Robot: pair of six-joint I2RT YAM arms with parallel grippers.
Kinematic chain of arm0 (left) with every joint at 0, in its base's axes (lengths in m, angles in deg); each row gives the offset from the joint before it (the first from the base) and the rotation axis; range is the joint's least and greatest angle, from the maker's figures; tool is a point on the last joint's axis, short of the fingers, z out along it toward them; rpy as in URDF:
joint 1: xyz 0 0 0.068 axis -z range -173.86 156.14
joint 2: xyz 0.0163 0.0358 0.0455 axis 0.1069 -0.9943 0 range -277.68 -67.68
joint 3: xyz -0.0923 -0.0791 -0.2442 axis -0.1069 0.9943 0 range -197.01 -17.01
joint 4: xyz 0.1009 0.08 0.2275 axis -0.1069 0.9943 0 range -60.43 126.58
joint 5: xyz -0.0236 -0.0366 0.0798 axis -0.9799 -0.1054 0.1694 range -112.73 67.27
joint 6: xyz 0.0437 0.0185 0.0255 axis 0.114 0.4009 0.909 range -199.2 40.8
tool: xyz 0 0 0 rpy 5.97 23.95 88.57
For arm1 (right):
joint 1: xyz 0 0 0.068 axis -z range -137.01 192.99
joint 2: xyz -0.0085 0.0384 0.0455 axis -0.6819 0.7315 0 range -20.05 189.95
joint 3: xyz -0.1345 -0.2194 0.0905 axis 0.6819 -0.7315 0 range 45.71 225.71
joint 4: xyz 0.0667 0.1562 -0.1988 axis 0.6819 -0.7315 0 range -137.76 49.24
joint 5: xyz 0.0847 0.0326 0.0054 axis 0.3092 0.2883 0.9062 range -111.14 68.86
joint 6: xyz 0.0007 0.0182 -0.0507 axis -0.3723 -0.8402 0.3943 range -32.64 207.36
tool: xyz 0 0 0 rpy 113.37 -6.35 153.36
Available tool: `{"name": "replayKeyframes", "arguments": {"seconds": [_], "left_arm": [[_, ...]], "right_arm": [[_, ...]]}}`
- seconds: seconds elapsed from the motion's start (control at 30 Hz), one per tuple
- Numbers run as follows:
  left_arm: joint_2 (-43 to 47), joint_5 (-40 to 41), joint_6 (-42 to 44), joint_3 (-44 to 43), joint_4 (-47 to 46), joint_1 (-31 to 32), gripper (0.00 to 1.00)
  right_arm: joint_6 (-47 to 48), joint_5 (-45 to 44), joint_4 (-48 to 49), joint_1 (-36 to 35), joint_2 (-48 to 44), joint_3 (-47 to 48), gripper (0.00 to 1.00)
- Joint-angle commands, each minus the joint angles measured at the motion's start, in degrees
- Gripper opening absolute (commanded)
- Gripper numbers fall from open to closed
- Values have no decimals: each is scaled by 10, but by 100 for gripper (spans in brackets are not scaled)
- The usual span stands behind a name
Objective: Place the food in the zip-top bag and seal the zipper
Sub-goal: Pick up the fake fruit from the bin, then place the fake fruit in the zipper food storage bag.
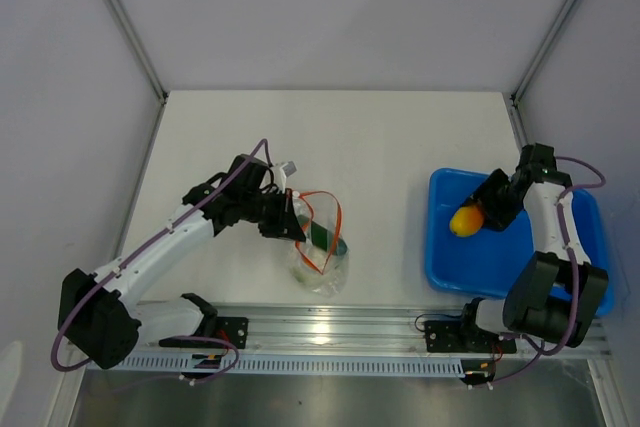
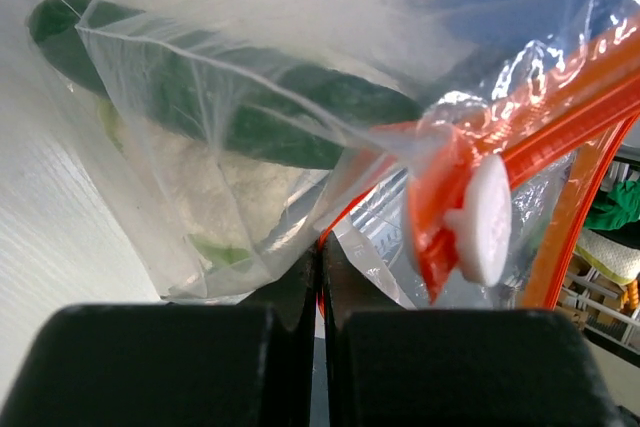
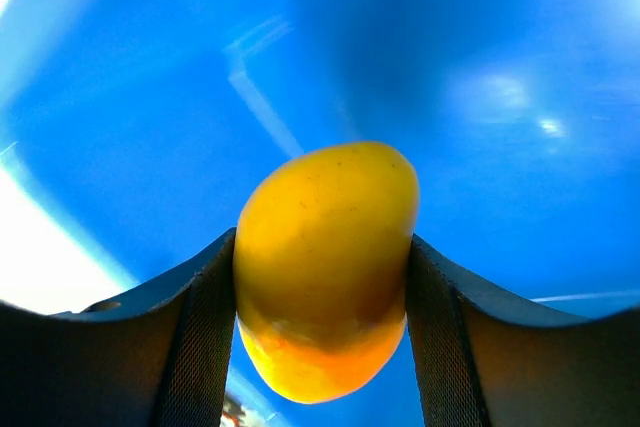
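A big white table (image 1: 400, 127) sits between plain grey walls (image 1: 60, 67). A shiny metal rail (image 1: 350, 322) runs along the near edge of the table.

A blue tray (image 1: 470, 267) lies on the right side of the table. The right arm (image 1: 555, 222) bends over it from the near edge. The left arm (image 1: 170, 242) reaches from the near left toward the middle of the table.

The zip-top bag (image 1: 322, 265) sits near the middle, a bit to the left, close to the rail. It is clear and crinkly, and its mouth stands open in a loop.

The left gripper (image 1: 290, 222) is at the left side of the bag. In the left wrist view its two fingers are pressed tight together, with the bag's plastic edge pinched between them.

The right gripper (image 1: 480, 212) is over the far left part of the tray. Its fingers are spread partway and press on both sides of the yellow-orange fruit (image 3: 325, 197). I cannot tell if the fruit touches the tray.

The dark green cucumber (image 2: 290, 112) is inside the bag. The pale leafy lump (image 2: 215, 187) is inside too, just under the cucumber.

The orange-red zipper (image 2: 570, 117) runs along the bag's mouth. A small white slider (image 2: 485, 217) sits on it, just right of the pinched spot in the left wrist view.
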Motion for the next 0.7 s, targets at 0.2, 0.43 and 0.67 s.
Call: {"name": "replayKeyframes", "arguments": {"seconds": [0.2,0.43,0.67], "left_arm": [[-18,-18,6,-34,14,4,1],[-19,-16,11,-52,26,3,0],[-3,-8,10,-61,41,3,1]], "right_arm": [[-20,90,61,-136,-50,81,0],[-25,111,128,-289,-53,145,0],[16,73,180,-424,-42,213,0]]}}
